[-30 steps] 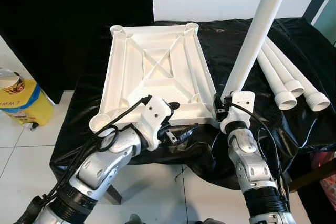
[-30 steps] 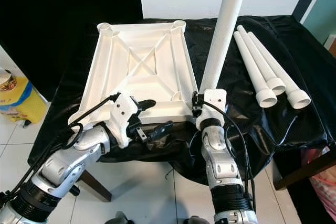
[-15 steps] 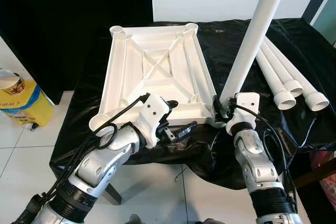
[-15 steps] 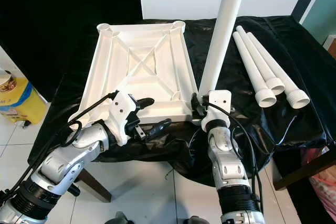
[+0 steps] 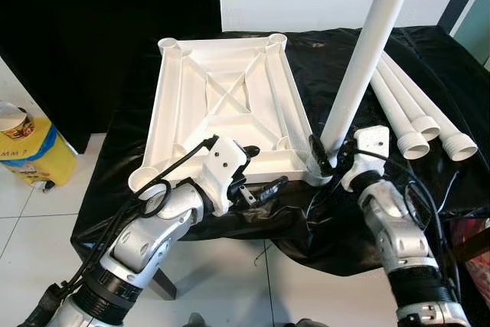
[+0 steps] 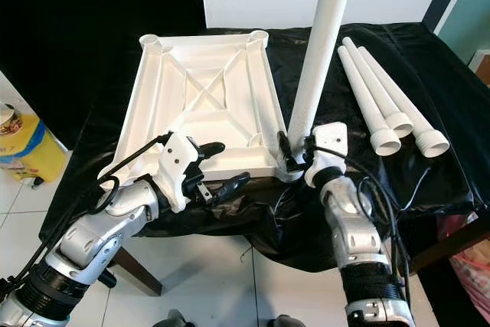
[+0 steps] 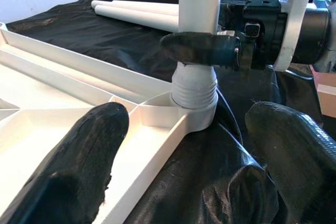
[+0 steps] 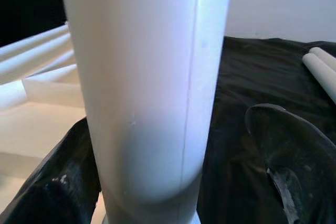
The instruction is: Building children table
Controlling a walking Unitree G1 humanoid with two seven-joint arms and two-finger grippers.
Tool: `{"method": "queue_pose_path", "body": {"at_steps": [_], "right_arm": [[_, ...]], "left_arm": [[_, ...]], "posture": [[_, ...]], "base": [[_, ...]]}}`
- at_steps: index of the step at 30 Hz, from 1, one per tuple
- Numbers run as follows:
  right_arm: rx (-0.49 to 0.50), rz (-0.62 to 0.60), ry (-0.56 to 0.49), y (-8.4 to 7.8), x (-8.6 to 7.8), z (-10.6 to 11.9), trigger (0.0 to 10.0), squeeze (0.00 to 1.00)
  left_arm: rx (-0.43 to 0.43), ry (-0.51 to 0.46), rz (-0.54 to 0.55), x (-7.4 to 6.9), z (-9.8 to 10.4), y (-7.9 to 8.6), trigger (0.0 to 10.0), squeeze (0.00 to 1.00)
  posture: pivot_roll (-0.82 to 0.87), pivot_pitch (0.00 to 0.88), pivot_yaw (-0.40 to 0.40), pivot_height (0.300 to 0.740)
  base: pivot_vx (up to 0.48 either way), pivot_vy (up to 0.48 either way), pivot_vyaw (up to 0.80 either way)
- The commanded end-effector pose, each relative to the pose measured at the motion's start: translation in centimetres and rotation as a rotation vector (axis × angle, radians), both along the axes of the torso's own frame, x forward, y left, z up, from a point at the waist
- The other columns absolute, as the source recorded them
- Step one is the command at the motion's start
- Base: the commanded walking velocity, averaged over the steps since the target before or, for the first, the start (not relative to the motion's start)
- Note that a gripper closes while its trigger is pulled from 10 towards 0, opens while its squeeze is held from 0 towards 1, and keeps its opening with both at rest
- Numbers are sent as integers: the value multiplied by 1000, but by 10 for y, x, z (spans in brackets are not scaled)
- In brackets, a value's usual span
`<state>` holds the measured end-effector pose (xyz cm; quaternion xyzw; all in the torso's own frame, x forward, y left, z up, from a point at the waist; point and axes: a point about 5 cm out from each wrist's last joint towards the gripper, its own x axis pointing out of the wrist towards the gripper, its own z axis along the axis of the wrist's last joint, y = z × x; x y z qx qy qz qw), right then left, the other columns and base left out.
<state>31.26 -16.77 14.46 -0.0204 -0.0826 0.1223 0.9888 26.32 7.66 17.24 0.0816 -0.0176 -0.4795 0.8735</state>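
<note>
A white plastic tabletop (image 5: 226, 109) lies upside down, ribbed underside up, on a surface draped in crinkled black sheeting (image 5: 360, 212), with a round leg socket at each of its four corners. In the head views the socket at the tabletop's 5 o'clock corner holds a long white leg (image 5: 364, 59) standing almost upright, tilted a little toward 1 o'clock; the left wrist view shows the leg's ribbed end seated in that corner socket (image 7: 195, 109). The right claw (image 5: 328, 160) is closed around the leg just above the socket, one black finger (image 7: 202, 48) wrapping the tube's front, and the right wrist view shows the white tube (image 8: 144, 93) close up between its fingers. The right arm reaches in from 5 o'clock, its white wrist housing just to the 3 o'clock side of the leg. The left claw (image 5: 256, 172) sits at the tabletop's near edge, at about 6 o'clock of the panel, its two black fingers spread wide apart and holding nothing: one fingertip (image 5: 251, 152) rests over the white rim, the other (image 5: 274, 187) lies lower over the black sheeting. Three more white legs (image 5: 417, 116) lie side by side on the sheeting at 3 o'clock of the tabletop, well apart from it, open ends toward the robot. On the tiled floor at 9 o'clock stands a yellow container (image 5: 31, 151) with a blue band.
</note>
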Motion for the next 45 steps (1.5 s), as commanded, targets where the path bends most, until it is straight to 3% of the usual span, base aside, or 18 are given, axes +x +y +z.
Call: {"method": "queue_pose_path", "body": {"at_steps": [1, 30, 34, 45], "right_arm": [[1, 7, 0, -5, 2, 0, 10000, 0], [-23, 161, -22, -9, 0, 1, 10000, 0], [-86, 243, 10, -9, 3, 1, 10000, 0], [-192, 401, 66, -1, 11, -6, 10000, 0]], "left_arm": [[15, 10, -124, -5, -1, -2, 10000, 0], [20, -11, -108, -5, 1, 2, 10000, 0], [20, -62, -71, -2, 3, 4, 10000, 0], [33, -76, -106, -3, 2, -1, 10000, 0]], "posture": [[28, 48, -28, 740], [37, 59, -33, 740], [28, 59, -33, 740], [10, 57, -9, 740]], "base": [[0, 0, 0], [0, 0, 0], [0, 0, 0], [0, 0, 0]]}}
